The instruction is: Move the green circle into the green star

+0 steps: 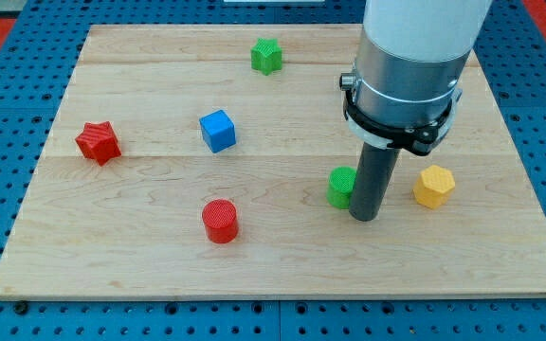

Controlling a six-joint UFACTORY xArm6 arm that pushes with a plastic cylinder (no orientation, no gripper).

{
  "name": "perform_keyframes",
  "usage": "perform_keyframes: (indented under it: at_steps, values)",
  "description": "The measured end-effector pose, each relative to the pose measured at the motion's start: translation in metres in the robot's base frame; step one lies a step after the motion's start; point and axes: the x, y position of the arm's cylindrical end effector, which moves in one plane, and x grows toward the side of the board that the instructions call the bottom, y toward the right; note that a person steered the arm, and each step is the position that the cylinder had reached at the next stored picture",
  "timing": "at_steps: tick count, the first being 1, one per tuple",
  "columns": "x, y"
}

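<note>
My tip [364, 217] rests on the board [282, 275], touching the green circle [341, 187] from the view's right; there is no claw to open or close. The yellow hexagon [434, 186] sits near on the right. Bare wood stretches up-left to the green star [266, 55] by the top edge. The rod stands upright.

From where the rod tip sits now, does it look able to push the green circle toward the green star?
Probably yes. My tip sits right against the green circle on its right, bottom side, and the green star lies up and to the view's left. No block stands between them; the blue cube is off to the left.
</note>
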Motion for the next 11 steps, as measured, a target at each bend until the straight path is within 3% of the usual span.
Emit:
perform_keyframes:
  at_steps: [8,9,10,11]
  values:
    - [-0.165,-0.065]
    - [-0.170,-0.069]
    - [-0.110,-0.040]
    - [-0.077,-0.037]
